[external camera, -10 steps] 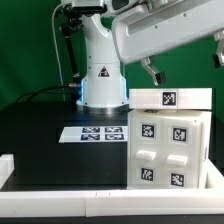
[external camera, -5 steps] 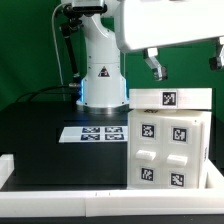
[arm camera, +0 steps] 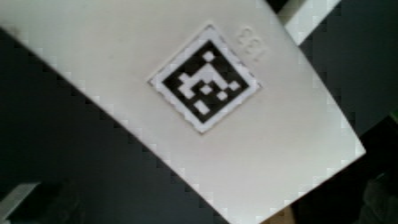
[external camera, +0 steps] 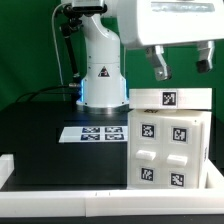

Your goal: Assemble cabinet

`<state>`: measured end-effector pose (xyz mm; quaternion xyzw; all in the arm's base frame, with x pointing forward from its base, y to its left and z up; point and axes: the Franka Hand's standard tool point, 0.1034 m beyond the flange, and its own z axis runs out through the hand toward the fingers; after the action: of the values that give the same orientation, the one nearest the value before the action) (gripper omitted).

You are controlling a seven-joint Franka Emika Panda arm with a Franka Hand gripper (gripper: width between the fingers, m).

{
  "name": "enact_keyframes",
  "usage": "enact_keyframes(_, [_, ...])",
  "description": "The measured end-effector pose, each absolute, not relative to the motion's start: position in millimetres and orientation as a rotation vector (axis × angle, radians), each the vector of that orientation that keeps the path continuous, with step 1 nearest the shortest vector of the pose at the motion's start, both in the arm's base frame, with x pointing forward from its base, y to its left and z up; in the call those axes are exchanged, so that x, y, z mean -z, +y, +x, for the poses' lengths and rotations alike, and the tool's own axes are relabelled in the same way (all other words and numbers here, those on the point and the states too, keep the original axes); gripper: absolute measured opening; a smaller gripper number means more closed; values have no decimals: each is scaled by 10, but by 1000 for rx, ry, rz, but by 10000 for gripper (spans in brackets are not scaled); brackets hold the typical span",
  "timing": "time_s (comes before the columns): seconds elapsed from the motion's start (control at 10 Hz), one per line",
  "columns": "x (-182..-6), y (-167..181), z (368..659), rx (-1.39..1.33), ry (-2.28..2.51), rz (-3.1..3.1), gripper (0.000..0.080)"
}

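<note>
The white cabinet body [external camera: 170, 150] stands at the exterior view's right, its front face showing several small drawer-like blocks with marker tags. A white top panel [external camera: 190, 98] with one tag lies across it. My gripper [external camera: 182, 66] hangs just above that panel, open and empty, touching nothing. The wrist view is blurred and filled by the white panel [arm camera: 160, 140] with its tag [arm camera: 210, 88], lying at an angle; my fingertips do not show clearly there.
The marker board [external camera: 95, 133] lies on the black table [external camera: 50, 140] to the exterior view's left of the cabinet. The robot's white base [external camera: 100, 70] stands behind it. A low white rim [external camera: 60, 195] frames the table's front.
The hand has turned at the wrist above the cabinet and shifted a little; the two fingers now look closer together in the exterior view. The cabinet has not moved.
</note>
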<state>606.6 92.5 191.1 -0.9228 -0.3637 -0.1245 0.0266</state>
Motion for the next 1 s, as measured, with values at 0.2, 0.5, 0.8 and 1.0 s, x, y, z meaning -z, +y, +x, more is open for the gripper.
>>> enact_keyframes(0.2, [-1865, 947, 6040, 358, -1503, -2743, 797])
enact_keyframes(0.5, [-1794, 913, 6027, 320, -1838, -2594, 797])
enact_keyframes(0.8, [-1675, 807, 6013, 290, -1946, -2520, 797])
enact_keyframes(1.0, [-1574, 749, 5987, 268, -1927, -2527, 797])
